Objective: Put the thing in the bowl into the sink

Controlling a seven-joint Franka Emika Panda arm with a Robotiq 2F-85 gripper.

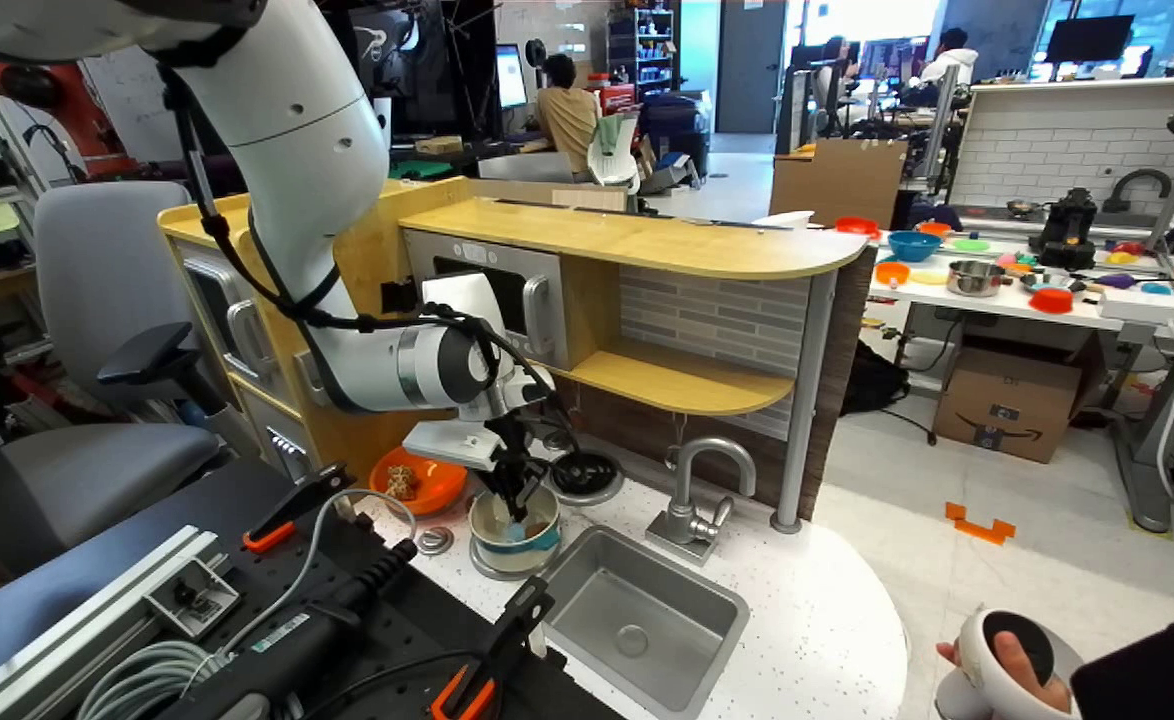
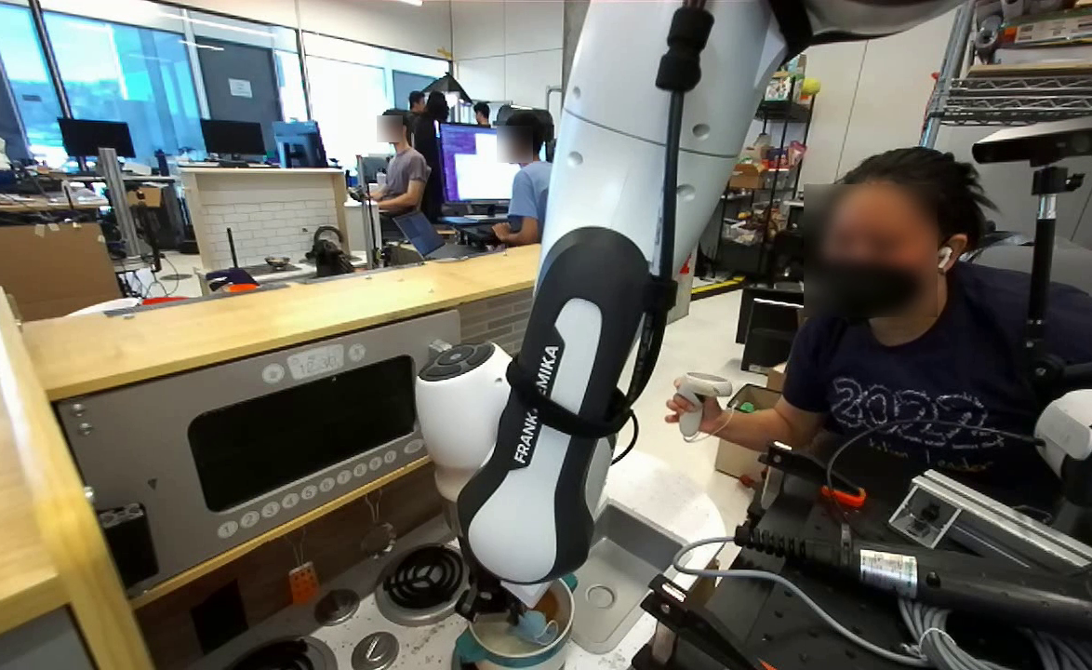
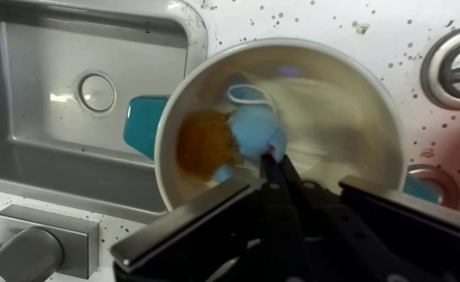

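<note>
One knobbly brown ball [image 1: 401, 482], light I'd bet, wants pinching mid-body, but the black gripper [image 3: 276, 158] clamps a fluffy blue toy [image 3: 252, 129]!

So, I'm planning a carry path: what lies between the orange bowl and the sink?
In an exterior view, the cream-and-teal pot stands between the orange bowl and the sink, with the gripper down inside the pot.

The arm [image 2: 592, 326] reads “FRANK… EMIKA”, the shirt [image 2: 937, 409] “2022”, the microwave [image 2: 304, 428] “12:30” and digits from 1.
</note>
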